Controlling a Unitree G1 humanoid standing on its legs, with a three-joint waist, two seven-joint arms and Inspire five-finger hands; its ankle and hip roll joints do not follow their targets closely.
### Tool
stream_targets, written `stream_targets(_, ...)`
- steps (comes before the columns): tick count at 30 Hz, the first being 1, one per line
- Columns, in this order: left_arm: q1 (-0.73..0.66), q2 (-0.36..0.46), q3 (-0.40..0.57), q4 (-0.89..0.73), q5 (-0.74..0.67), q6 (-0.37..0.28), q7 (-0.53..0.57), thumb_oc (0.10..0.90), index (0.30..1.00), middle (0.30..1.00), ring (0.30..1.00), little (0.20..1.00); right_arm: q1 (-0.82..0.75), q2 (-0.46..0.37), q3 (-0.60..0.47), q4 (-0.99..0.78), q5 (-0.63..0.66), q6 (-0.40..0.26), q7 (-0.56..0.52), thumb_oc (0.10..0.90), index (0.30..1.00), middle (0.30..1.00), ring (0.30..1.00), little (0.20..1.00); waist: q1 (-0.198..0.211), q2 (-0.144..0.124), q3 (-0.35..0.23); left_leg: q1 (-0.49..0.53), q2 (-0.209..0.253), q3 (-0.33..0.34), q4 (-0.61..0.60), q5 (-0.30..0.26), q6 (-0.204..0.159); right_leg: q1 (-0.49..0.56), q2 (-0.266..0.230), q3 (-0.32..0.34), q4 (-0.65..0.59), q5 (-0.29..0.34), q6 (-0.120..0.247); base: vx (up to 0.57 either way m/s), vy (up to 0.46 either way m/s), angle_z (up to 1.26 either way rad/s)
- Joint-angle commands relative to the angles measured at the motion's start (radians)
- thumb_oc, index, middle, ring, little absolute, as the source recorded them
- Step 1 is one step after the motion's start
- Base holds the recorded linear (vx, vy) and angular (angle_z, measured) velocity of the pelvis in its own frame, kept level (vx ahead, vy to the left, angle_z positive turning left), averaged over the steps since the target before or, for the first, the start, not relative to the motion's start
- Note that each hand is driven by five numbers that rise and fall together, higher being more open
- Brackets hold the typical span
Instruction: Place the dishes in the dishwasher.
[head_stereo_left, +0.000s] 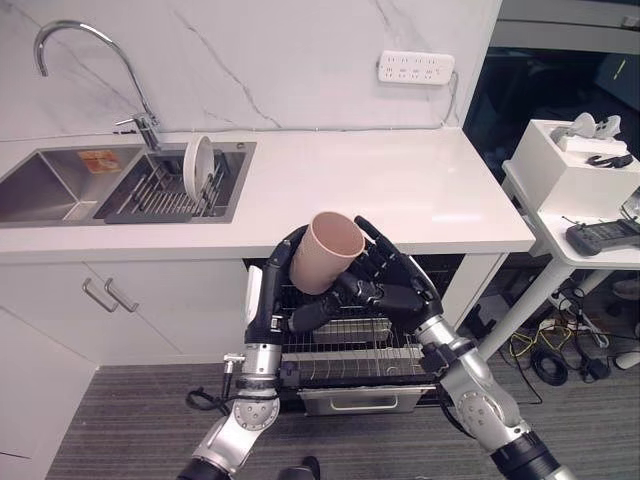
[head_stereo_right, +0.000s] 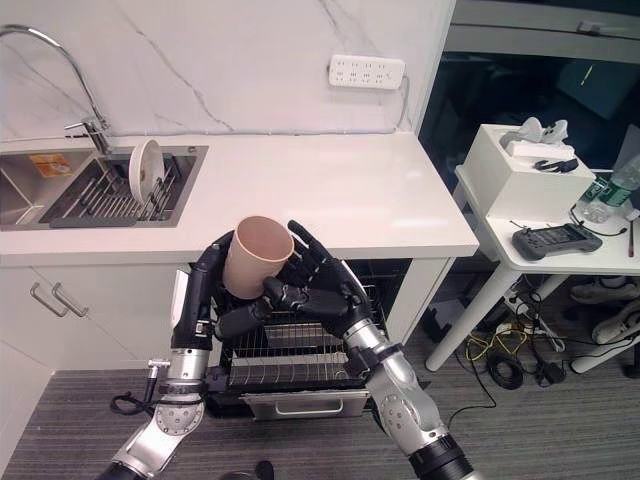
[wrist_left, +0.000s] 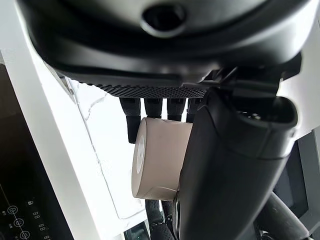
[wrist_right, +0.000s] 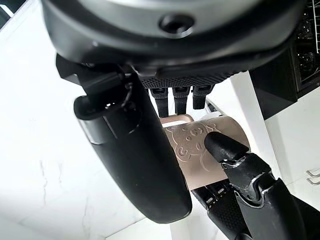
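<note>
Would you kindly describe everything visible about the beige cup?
The beige cup is a plain, matte mug with a loop handle and an embossed bear-like figure on its side. It looks empty and is held tilted, mouth up, in the air above the open dishwasher rack, between the left hand and the right hand, whose fingers wrap it.

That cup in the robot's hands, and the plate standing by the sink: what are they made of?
The cup, held between the left hand and the right hand, looks like matte beige plastic or a fibre composite: no gloss, and a figure moulded into its wall in relief. The plate in the sink rack is white and slightly glossy, probably ceramic, possibly melamine.
</note>
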Motion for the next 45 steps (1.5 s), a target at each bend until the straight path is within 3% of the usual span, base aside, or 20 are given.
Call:
stream_targets(1,-0.148,0.041,-0.025,-0.086,0.018,-0.126,0.007,0.4,0.3,0.3,0.3,0.3,-0.146,0.056,-0.032,-0.073,0.047,-0.075,0.029,0.8,0.9,0.9,0.9,0.9,0.016,-0.021,0.002,0.06,-0.023,0.018,0.082,-0.185,0.006,0.038,0.047,0.051,-0.037,-0.005,0.016,0.0,-0.005,0.04)
stream_targets(19,-0.155,0.039,-0.055,-0.082,-0.026,-0.083,-0.037,0.4,0.3,0.3,0.3,0.3,-0.197,0.062,0.001,-0.067,0.005,-0.056,0.01,0.8,0.9,0.9,0.9,0.9,0.023,-0.018,0.001,0.058,-0.029,0.013,0.082,-0.185,0.009,0.036,0.047,0.054,-0.037,-0.003,0.016,0.0,0.0,0.01)
stream_targets(25,-0.16,0.047,-0.058,-0.082,0.024,-0.03,-0.008,0.4,0.3,0.3,0.3,0.3,-0.218,0.065,0.012,-0.069,-0.038,-0.064,-0.016,0.8,0.9,0.9,0.9,0.9,0.027,-0.017,0.003,0.056,-0.031,0.012,0.082,-0.184,0.011,0.036,0.047,0.055,-0.037,-0.004,0.016,0.0,0.0,0.01)
stream_targets(26,-0.164,0.053,-0.062,-0.077,0.055,0.005,0.029,0.4,0.3,0.3,0.3,0.3,-0.226,0.066,0.021,-0.075,-0.043,-0.06,-0.039,0.8,0.9,0.9,0.9,0.9,0.027,-0.017,0.003,0.056,-0.031,0.013,0.082,-0.185,0.011,0.035,0.047,0.057,-0.037,-0.005,0.016,0.0,0.0,0.0)
stream_targets(29,-0.183,0.052,-0.066,-0.044,0.093,0.03,0.094,0.4,0.3,0.3,0.3,0.3,-0.236,0.074,0.028,-0.081,-0.06,-0.061,-0.083,0.8,0.9,0.9,0.9,0.9,0.027,-0.019,0.005,0.056,-0.031,0.014,0.082,-0.187,0.014,0.033,0.048,0.062,-0.037,-0.002,0.017,0.0,0.0,0.0)
stream_targets(35,-0.171,0.036,-0.085,0.015,0.243,0.05,0.27,0.4,0.3,0.3,0.3,0.3,-0.256,0.087,0.078,-0.05,-0.102,-0.111,-0.161,0.8,0.9,0.9,0.9,0.9,0.031,-0.021,0.012,0.05,-0.031,0.007,0.082,-0.183,0.009,0.031,0.048,0.063,-0.037,0.001,0.02,-0.01,-0.001,0.0)
stream_targets(45,-0.238,0.028,-0.123,0.064,0.307,0.1,0.31,0.4,0.3,0.3,0.3,0.3,-0.301,0.122,0.105,-0.033,-0.105,-0.104,-0.276,0.8,0.9,0.9,0.9,0.9,0.035,-0.024,0.002,0.033,-0.029,0.013,0.082,-0.184,0.006,0.027,0.045,0.054,-0.037,-0.002,0.019,0.0,0.0,0.0)
